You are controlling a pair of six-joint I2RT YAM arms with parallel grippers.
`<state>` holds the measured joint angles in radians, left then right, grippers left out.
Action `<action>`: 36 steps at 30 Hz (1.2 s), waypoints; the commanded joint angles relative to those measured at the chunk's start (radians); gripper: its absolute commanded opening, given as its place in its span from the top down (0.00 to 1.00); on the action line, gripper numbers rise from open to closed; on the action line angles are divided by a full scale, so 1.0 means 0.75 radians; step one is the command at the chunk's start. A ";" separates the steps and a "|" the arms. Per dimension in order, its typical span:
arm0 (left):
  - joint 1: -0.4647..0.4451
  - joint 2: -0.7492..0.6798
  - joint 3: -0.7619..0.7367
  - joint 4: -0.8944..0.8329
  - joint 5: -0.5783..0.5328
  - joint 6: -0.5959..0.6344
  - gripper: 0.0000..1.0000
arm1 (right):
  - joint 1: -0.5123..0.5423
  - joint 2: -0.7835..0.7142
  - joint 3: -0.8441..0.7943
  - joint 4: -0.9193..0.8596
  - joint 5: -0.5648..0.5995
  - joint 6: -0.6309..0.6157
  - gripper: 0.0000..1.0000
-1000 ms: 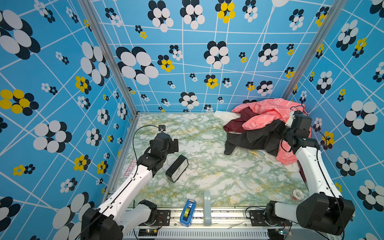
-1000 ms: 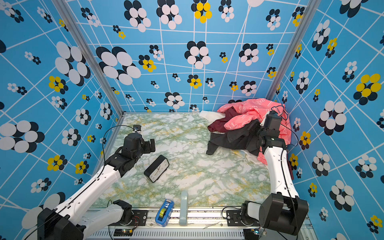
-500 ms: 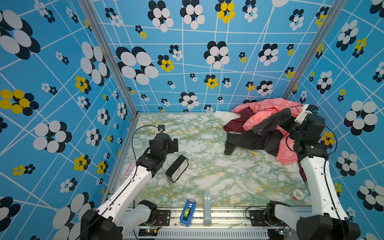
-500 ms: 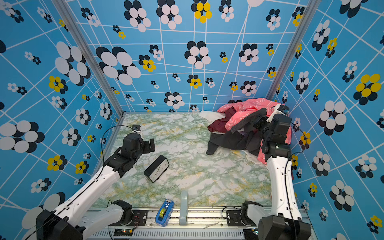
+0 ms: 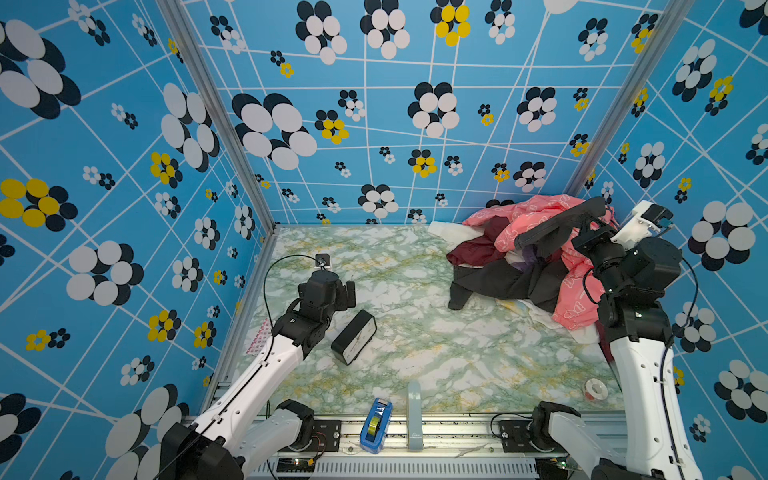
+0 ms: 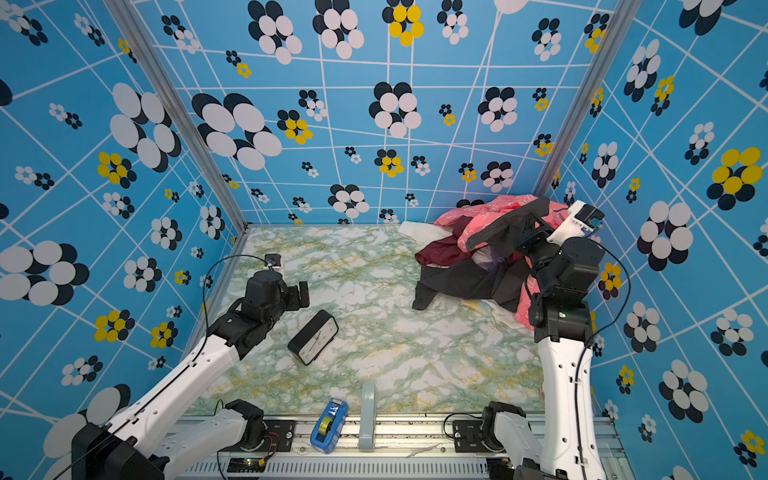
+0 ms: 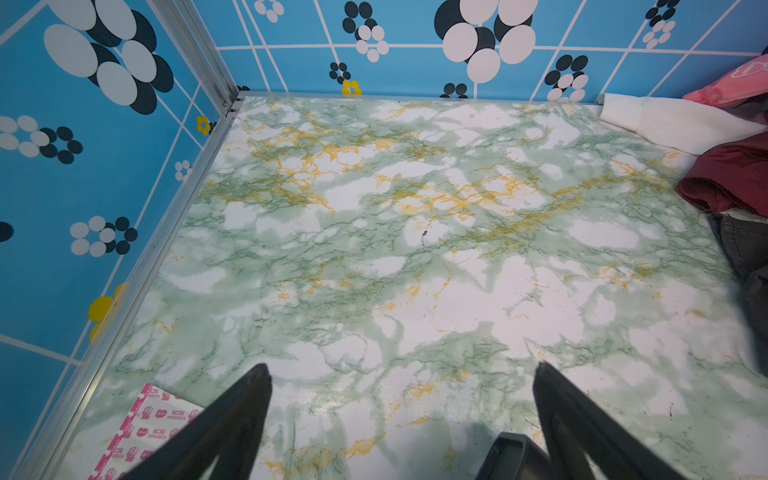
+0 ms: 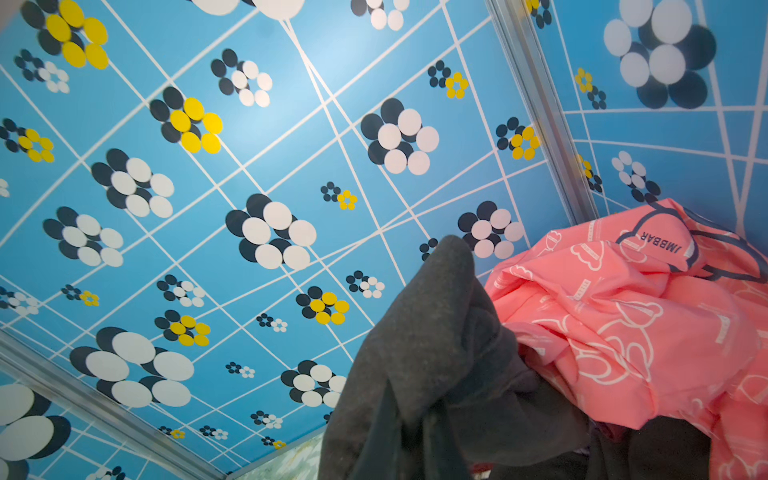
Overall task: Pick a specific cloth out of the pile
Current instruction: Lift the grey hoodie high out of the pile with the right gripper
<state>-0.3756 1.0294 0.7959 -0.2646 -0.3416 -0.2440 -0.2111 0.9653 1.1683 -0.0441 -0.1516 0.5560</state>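
Centre of tabletop (image 5: 419, 328) open; clock (image 5: 354, 337) front-left, tape dispenser (image 5: 376, 424) front edge, pile (image 5: 536, 224) fills far-right corner.

Marbled green-white surface (image 5: 436, 332) — carrying a black clock (image 5: 353, 343) left of centre, the pile (image 5: 511, 220) in the far right corner, a tape roll (image 5: 596, 389) front right.

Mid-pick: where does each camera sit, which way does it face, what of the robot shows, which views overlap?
Both top views: high above the front rail, looking down toward the back wall; left arm, right arm, right gripper shut on the cloth.
Left wrist: on the left arm, facing bare table and back corner; open left gripper shows.
Right wrist: on the right arm, tilted up at the walls; cloth close ahead, closed right gripper's tips show.
Shared: cloth and pink jacket, right wrist and top views.
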 commanded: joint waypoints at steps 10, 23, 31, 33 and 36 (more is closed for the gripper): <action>-0.010 -0.045 -0.036 0.013 -0.023 -0.012 0.01 | -0.003 -0.054 0.169 0.361 -0.065 0.077 1.00; -0.012 -0.075 -0.070 0.023 -0.023 -0.027 0.01 | -0.003 0.045 0.392 0.464 -0.115 0.137 1.00; -0.011 -0.073 -0.077 0.029 -0.015 -0.035 0.01 | -0.003 0.125 0.562 0.515 -0.165 0.183 1.00; -0.010 -0.076 -0.079 0.031 -0.015 -0.036 0.01 | -0.003 0.146 0.630 0.519 -0.174 0.191 1.00; -0.011 -0.078 -0.081 0.031 -0.015 -0.036 0.01 | -0.003 0.169 0.697 0.525 -0.186 0.199 1.00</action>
<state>-0.3756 0.9859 0.7567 -0.2581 -0.3420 -0.2550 -0.2111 1.1099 1.6035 0.1753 -0.2573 0.6884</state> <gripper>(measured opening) 0.992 0.075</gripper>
